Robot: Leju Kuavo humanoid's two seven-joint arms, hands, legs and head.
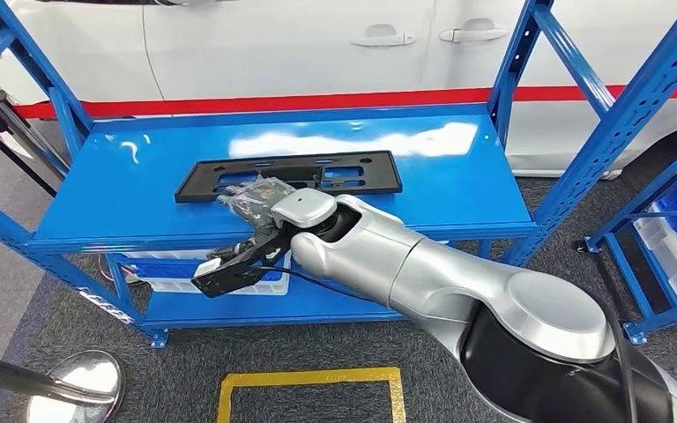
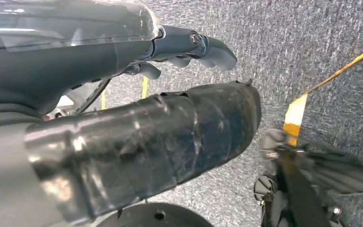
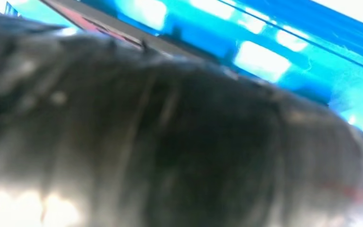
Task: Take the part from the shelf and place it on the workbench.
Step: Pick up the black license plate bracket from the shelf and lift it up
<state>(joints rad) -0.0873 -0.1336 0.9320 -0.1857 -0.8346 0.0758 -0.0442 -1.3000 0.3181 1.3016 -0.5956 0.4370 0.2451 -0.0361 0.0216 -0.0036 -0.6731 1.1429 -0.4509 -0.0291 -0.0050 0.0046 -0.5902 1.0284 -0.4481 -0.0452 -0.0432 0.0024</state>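
- You're parked in front of a blue metal shelf point(image 1: 458, 189) with a white car point(image 1: 317, 44) behind it, a red barrier belt stretched in front of the car, grey carpet underfoot and a yellow floor marking point(image 1: 308, 381) near your feet.
- The part point(image 1: 291, 174) — a flat black plate with cut-outs, looks like a licence-plate bracket — lies flat on the top deck of the shelf, roughly centred, long side running across your view.
- Your right hand point(image 1: 260, 201) is reaching over the front edge of that deck and sits at the near long edge of the part, fingers over or on it. Honestly can't tell from the head view if it's actually gripping or just resting there, and the right wrist view is a dark blur with blue deck behind it.
- The part's thin and flat on the deck, so I'd guess you need fingers on top and the thumb under the near edge — maybe drag it slightly toward the shelf lip first so the thumb gets room.
- Grab near the middle of the long edge, otherwise it'll likely tip when lifted.
- Your left hand point(image 2: 123, 156) hangs by your side over the carpet, holding nothing; fingers look loosely apart.
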